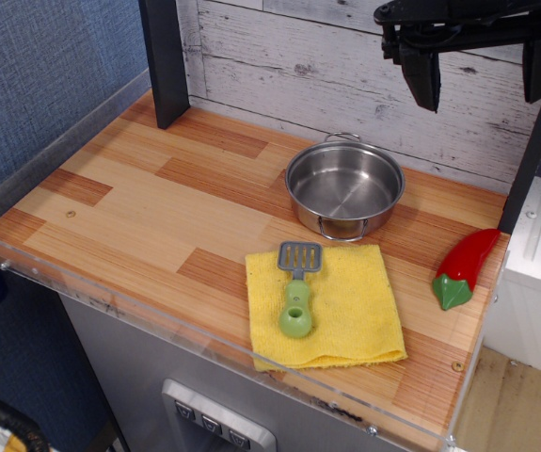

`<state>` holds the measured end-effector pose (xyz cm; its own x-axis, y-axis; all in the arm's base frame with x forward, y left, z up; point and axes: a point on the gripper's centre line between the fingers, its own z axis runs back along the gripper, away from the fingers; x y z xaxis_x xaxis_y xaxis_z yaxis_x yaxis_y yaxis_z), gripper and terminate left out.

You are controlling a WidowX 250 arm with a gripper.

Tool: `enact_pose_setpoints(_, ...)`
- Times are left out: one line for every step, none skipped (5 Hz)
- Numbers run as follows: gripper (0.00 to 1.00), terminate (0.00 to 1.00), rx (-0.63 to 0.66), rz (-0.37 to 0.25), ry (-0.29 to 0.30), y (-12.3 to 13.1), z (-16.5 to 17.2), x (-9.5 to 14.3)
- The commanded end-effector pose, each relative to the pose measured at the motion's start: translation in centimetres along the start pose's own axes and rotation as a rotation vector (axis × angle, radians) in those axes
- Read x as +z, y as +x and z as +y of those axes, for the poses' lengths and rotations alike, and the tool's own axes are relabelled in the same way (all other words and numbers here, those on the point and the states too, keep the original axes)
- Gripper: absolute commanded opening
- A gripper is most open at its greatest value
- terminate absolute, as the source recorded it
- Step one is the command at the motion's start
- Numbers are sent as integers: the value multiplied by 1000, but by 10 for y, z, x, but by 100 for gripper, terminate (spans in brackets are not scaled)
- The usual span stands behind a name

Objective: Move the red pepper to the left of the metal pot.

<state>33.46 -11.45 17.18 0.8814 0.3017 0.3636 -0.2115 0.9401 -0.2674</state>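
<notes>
The red pepper lies on the wooden tabletop near the right edge, green stem cap toward the front. The metal pot stands empty at the back middle, to the left of the pepper. My gripper hangs high at the top right, above and behind the pepper. Its two black fingers are spread apart and hold nothing.
A yellow cloth lies in front of the pot with a green-handled toy spatula on it. A black post stands at the back left. Clear acrylic rails edge the wooden tabletop. A white wall is behind.
</notes>
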Motion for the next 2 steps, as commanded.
enact_pose_setpoints(100, 0, 0, 0, 0, 0, 0, 0)
enact_pose_setpoints(100, 0, -12, 9, 16, -8, 8, -6)
